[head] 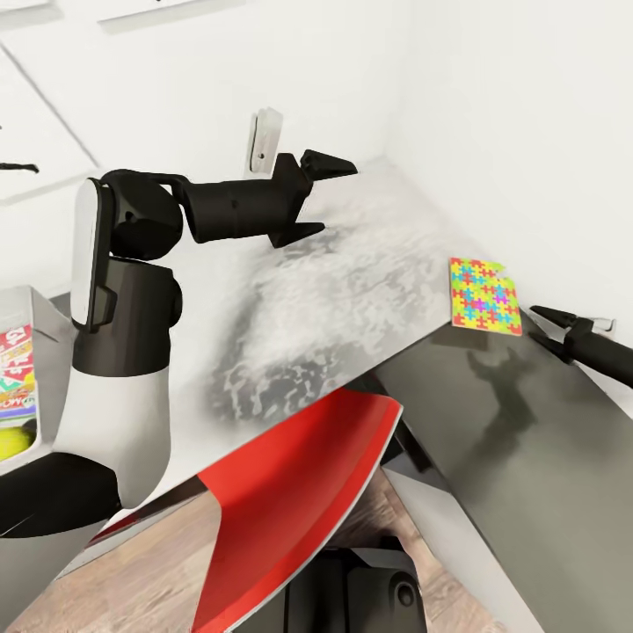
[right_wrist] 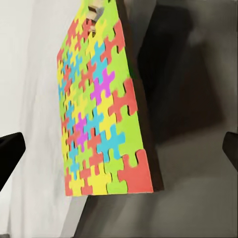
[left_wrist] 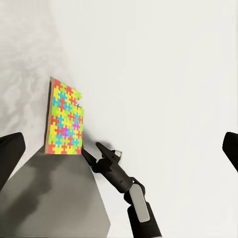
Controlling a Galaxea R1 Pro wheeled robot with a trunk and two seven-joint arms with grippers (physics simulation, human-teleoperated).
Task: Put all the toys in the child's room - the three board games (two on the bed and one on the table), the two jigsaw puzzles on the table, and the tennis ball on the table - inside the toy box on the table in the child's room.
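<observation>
Red curved chair back (head: 290, 492) sits closest w/ wood-plank floor under it. Next out, left edge: toy box (head: 40, 308), pale grey, already holding a printed game box (head: 18, 369) and yellow-green tennis ball (head: 10, 438). Left gripper (head: 321, 198) hovers mid-table (head: 290, 299), fingers spread wide, holding nothing. Farther right, jigsaw puzzle (head: 484, 297) lies flat where pale desk meets dark grey side table (head: 527, 466) – thin sheet, interlocking multicolour pcs, long axis running away toward wall. Right gripper (head: 549, 323) just beside its near-right corner, open, empty, pointing at it; right arm clearly nearer, so prob the one to grab
</observation>
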